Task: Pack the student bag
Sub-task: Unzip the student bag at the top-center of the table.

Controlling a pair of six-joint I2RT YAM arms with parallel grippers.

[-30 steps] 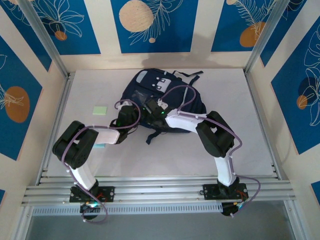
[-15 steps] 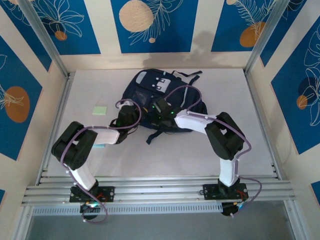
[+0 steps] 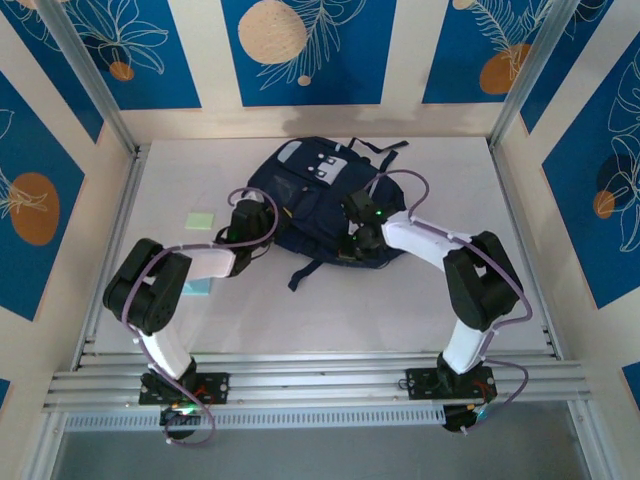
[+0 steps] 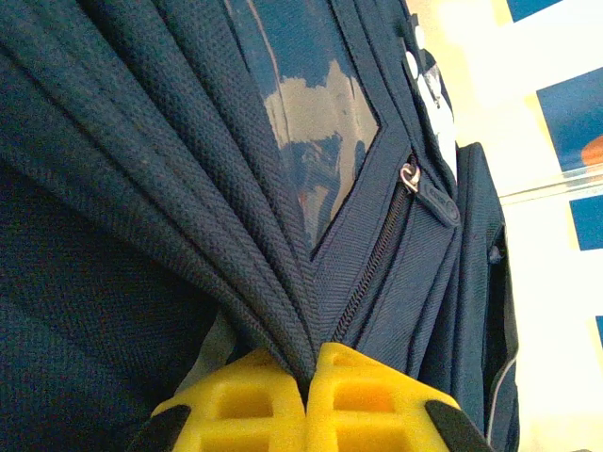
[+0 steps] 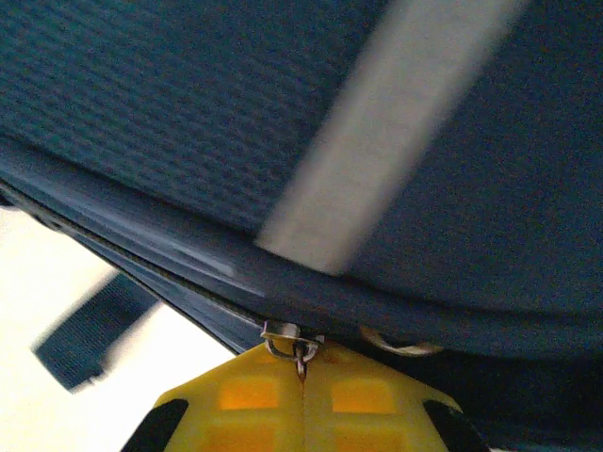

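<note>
Left gripper clamped on student bag fabric — right gripper (likewise) on zipper pull.

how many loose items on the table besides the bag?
2. A pale green pad left of the student bag; a pale teal pad nearer, partly under the left arm. More may hide under bag or arms.

Pale green pad on white table, teal item nearer the front, blue leaf-patterned wall panels behind
</note>
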